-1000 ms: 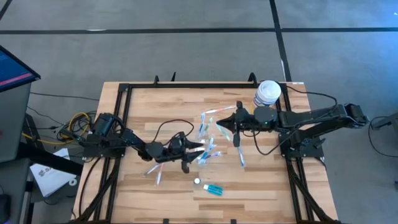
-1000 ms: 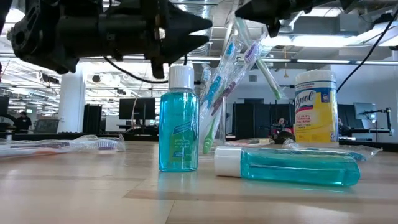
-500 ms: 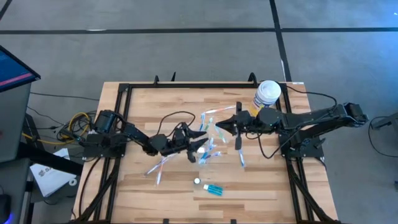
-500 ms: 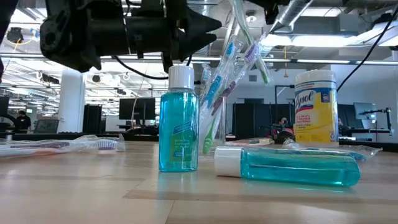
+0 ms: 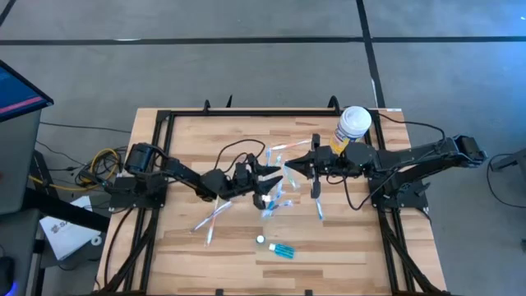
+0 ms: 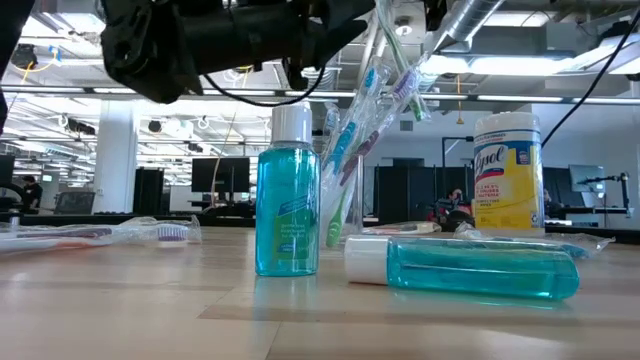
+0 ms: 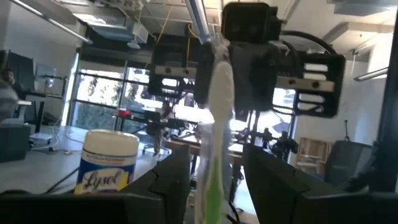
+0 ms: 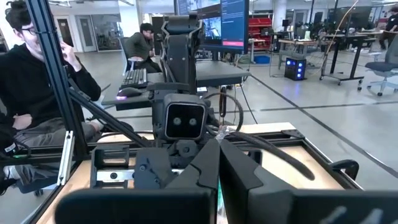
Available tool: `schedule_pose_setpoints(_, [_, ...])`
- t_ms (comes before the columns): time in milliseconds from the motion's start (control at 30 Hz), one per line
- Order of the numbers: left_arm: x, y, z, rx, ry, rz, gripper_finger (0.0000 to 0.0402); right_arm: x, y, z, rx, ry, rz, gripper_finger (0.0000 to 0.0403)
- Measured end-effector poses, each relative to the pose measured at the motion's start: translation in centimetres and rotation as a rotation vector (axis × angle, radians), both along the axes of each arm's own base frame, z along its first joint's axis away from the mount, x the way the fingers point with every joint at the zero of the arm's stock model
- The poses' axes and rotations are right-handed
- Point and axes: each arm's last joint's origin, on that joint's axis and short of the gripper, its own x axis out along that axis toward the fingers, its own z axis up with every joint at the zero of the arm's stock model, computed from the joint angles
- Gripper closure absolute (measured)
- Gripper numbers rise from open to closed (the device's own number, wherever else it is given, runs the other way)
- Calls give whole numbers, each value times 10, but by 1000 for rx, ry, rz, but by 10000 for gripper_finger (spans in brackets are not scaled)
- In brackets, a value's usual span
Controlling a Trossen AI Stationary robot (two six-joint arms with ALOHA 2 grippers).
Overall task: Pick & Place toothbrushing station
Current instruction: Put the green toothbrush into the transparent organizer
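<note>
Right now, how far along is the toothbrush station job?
Done: several brushes stand in the tumbler. In hand: the right tool is shut on a toothbrush near it, the left tool open alongside. Left: loose brushes lie on the table.

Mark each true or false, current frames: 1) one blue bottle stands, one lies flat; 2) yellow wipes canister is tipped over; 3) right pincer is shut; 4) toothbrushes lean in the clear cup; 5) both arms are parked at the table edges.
1) True: one blue bottle stands upright; the other blue bottle lies on its side.
2) False: the yellow canister stands upright, lid on.
3) True: the right pincer is shut.
4) True: toothbrushes lean in the clear cup.
5) False: the right pincer and the left pincer meet over mid-table.
</note>
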Motion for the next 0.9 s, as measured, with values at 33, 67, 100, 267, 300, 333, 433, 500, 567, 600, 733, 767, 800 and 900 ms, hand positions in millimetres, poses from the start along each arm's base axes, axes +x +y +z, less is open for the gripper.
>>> schedule_pose_setpoints(33, [1,1,1,0,-5,4,259,0,0,0,0,0,0,403])
schedule_pose_setpoints(67, [2,2,2,0,-8,6,259,0,0,0,-1,0,0,403])
schedule_pose_setpoints(100, [2,3,3,2,-10,6,259,0,0,0,-5,0,0,403])
schedule_pose_setpoints(267, [5,7,6,9,-20,-1,259,0,0,1,-14,-7,0,403])
schedule_pose_setpoints(300, [6,7,6,11,-14,-3,259,0,0,1,-14,-7,0,403])
schedule_pose_setpoints(333, [7,8,6,16,-4,-8,259,0,0,1,-14,-9,0,403])
schedule_pose_setpoints(433, [12,10,7,27,14,-19,259,0,0,2,-14,-15,0,403])
schedule_pose_setpoints(500, [15,10,8,29,29,-18,259,0,0,2,-13,-18,0,403])
schedule_pose_setpoints(567, [17,12,11,32,25,-11,259,0,0,2,-13,-20,0,403])
schedule_pose_setpoints(600, [18,12,13,32,15,-11,259,0,0,2,-13,-21,0,403])
schedule_pose_setpoints(733, [20,18,17,32,2,5,265,0,0,2,-16,-22,0,403])
schedule_pose_setpoints(767, [21,19,17,32,5,9,268,0,0,2,-16,-23,0,403])
schedule_pose_setpoints(800, [21,20,16,33,12,12,272,0,0,2,-16,-23,0,403])
schedule_pose_setpoints(900, [22,21,15,38,26,6,294,0,0,2,-16,-23,0,403])
